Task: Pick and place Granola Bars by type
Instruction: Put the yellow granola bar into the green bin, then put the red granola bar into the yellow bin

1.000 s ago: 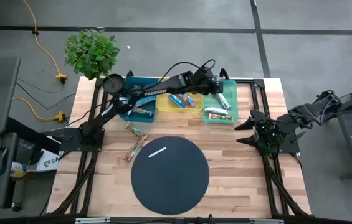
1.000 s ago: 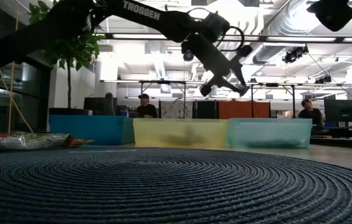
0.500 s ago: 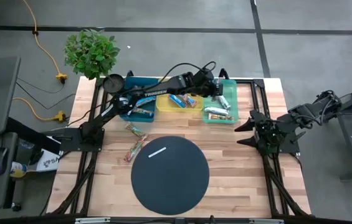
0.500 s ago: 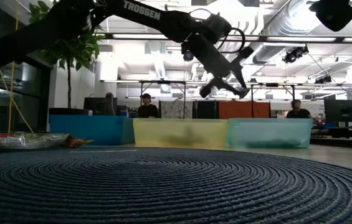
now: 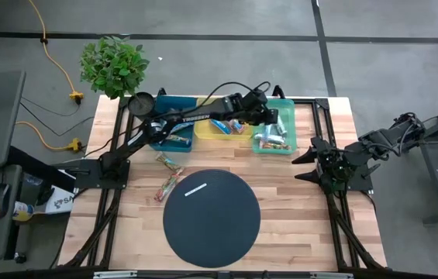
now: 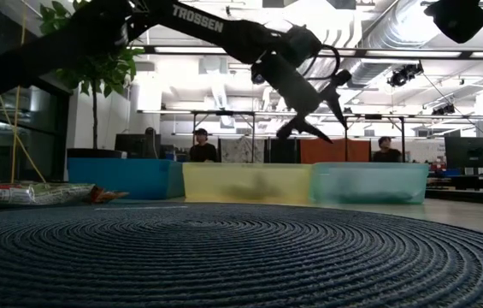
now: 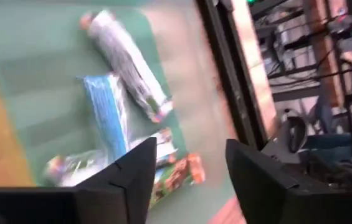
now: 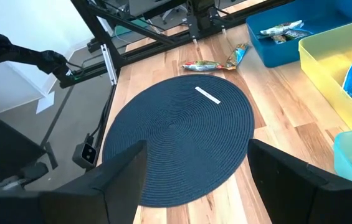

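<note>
the worktop (image 5: pixel 296 201) is pale wood in blond and light-brown planks with a black frame, and the round mat (image 5: pixel 212 218) on it is dark navy, woven in concentric rings, carrying a thin plain white strip (image 5: pixel 196 189). three bins stand in a row, a blue bin (image 5: pixel 174 144), a translucent yellow bin (image 5: pixel 220 138) and a mint-green bin (image 5: pixel 287 108), holding granola bars (image 7: pixel 110 121) wrapped in glossy blue, silver-white and red-green-brown multicolour, while two more multicoloured bars (image 5: pixel 167 175) lie on the bare wood. both arms are matte black with white lettering on the left one, the left pincer (image 6: pixel 314 125) and right pincer (image 8: pixel 197 174) are dark, and the potted plant (image 5: pixel 112 65) is leafy green.
</note>
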`<control>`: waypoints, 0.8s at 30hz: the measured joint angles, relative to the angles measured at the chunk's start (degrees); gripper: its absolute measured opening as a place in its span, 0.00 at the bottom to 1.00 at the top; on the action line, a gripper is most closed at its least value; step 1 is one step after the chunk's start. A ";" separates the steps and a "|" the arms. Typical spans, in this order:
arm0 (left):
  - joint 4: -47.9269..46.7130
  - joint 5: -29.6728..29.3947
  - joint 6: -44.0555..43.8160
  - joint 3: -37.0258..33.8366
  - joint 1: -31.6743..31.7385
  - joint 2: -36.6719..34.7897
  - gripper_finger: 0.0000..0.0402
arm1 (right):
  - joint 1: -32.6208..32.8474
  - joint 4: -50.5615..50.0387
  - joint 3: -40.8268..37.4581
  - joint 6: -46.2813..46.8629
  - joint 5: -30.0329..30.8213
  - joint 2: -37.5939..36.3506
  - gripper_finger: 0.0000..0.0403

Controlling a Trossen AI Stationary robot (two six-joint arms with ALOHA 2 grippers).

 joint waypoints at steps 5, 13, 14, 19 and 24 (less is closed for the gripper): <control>2.77 2.84 -0.10 -0.13 -0.45 0.88 0.53 | 0.02 -0.02 0.00 -0.02 -0.20 0.00 0.65; -0.24 -0.78 3.13 -0.07 -1.01 -3.26 0.53 | 0.02 -0.44 0.00 0.02 -1.54 0.00 0.65; -2.16 -2.09 3.61 0.02 -1.22 -4.12 0.53 | 0.02 -0.50 0.00 0.02 -1.56 -0.02 0.65; -17.73 -10.54 7.30 -0.03 -4.41 -7.65 0.53 | 0.02 -0.68 0.00 0.04 -2.13 -0.02 0.65; -35.85 -20.73 6.00 0.04 -9.10 -11.93 0.53 | -0.01 -0.96 0.00 0.02 -2.13 -0.01 0.65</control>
